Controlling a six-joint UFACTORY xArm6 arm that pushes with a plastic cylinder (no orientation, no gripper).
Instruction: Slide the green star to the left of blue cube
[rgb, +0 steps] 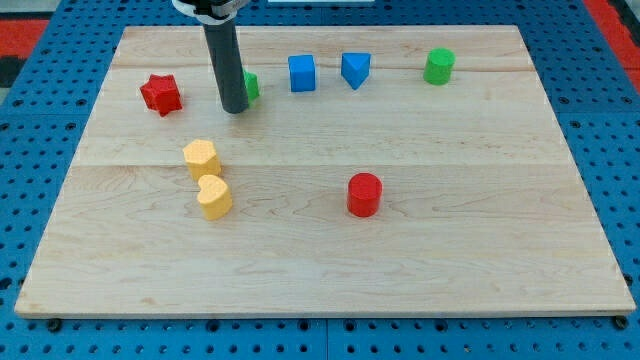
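There are no jaws on this arm, so nothing is held or let go; it ends in a dark rod (226, 60) that comes down from the view's top. My tip (236, 110) sits on the counter (320, 260), near the top edge and a bit to the view's left of the middle.

The green star (251, 86) is right behind the rod, on its right side in the view. The rod hides most of it, so only a small green piece shows, and I cannot tell if my tip is touching it.

The blue cube (302, 73) is just to the view's right of the green star, with a small gap between them. So the green star sits on the view's left of the blue cube. Next along the same row is a blue triangle block (355, 70), and further right a green round block (438, 66).

On the other side of the rod, to the view's left, is a red star (160, 94), set apart from my tip.

Lower down, below my tip, are two yellow blocks. The upper yellow block (201, 158) touches the yellow heart (213, 196) under it. A red round block (364, 194) stands alone near the middle, well apart from the rest.
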